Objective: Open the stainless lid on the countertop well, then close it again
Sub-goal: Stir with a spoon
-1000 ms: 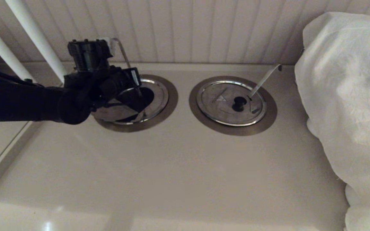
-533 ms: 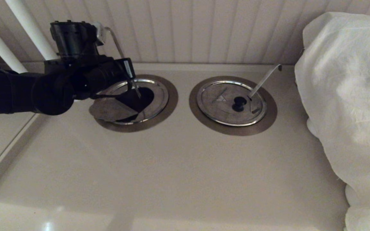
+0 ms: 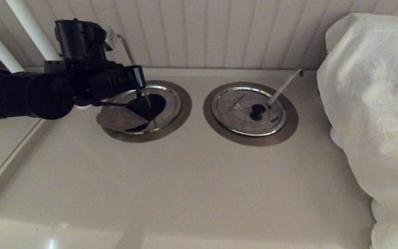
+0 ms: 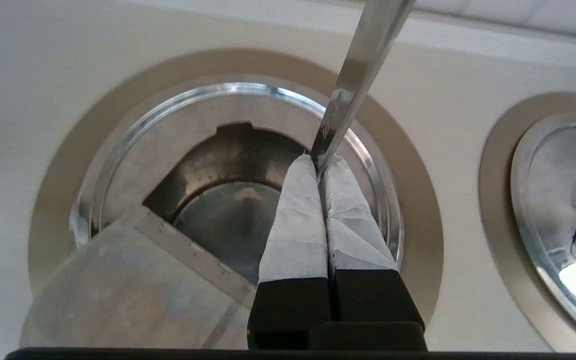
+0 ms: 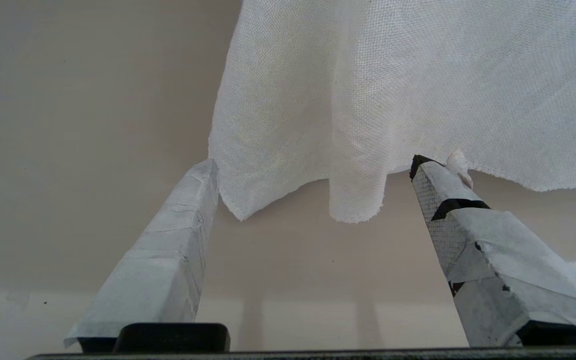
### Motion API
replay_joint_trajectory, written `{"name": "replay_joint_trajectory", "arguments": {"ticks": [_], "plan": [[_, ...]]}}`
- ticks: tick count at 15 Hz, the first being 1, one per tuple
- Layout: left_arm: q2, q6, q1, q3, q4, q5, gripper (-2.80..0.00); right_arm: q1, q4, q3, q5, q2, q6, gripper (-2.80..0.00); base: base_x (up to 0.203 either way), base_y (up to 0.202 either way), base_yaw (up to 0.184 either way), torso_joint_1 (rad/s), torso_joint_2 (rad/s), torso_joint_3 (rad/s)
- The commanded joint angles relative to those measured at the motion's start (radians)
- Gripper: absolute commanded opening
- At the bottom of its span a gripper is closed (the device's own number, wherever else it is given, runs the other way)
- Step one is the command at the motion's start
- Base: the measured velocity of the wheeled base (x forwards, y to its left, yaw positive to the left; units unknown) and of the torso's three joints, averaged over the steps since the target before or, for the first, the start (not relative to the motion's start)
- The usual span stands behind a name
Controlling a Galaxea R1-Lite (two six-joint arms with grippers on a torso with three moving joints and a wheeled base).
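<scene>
— Surface first: what does it look like?
— Pale beige surface, smooth, running back to a white panelled wall. Two white poles slant up at the far left, and one white cloth is heaped along the right side.

— And the stainless lid?
— The stainless lid sits in the countertop well, the left of two wells set side by side near the wall. Its hinged flap is folded back toward the left, so the dark inside of the well shows. A straight flat handle rises near-upright from the opening.

— Where are the claws?
— The left claw hangs over the open well, fingers pressed together, with the handle rising from right at their tips. Whether it is pinched between them I cannot tell. The right claw has its fingers spread wide apart, near the cloth's hem and holding nothing.

— Counts?
— Two wells, two lids, two handles. The twin lid lies flat and closed in the twin well, carrying a black knob and a slanted handle.
</scene>
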Motion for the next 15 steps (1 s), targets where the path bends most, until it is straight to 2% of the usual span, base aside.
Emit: {"name": "replay_joint_trajectory", "arguments": {"ticks": [1, 3, 8, 12, 15], "plan": [[-0.011, 0.002, 0.001, 0.022, 0.001, 0.0, -2.8, 0.0, 0.0, 0.002, 0.0, -0.002, 0.001, 0.0, 0.0, 0.0, 0.0, 0.0, 0.0, 0.0], [-0.018, 0.023, 0.005, 0.041, 0.005, 0.001, -2.8, 0.0, 0.0, 0.002, -0.001, -0.002, 0.001, 0.0, 0.0, 0.0, 0.0, 0.0, 0.0, 0.0], [-0.014, 0.104, 0.069, 0.043, 0.036, 0.003, -2.8, 0.0, 0.0, 0.002, 0.0, -0.002, 0.001, 0.0, 0.0, 0.0, 0.0, 0.0, 0.0, 0.0], [0.042, 0.102, 0.069, -0.014, 0.028, 0.044, -2.8, 0.0, 0.0, 0.002, -0.001, -0.002, 0.001, 0.0, 0.0, 0.0, 0.0, 0.0, 0.0, 0.0], [0.087, 0.032, 0.031, -0.06, -0.063, 0.07, -2.8, 0.0, 0.0, 0.002, 0.0, -0.002, 0.001, 0.0, 0.0, 0.0, 0.0, 0.0, 0.0, 0.0]]}}
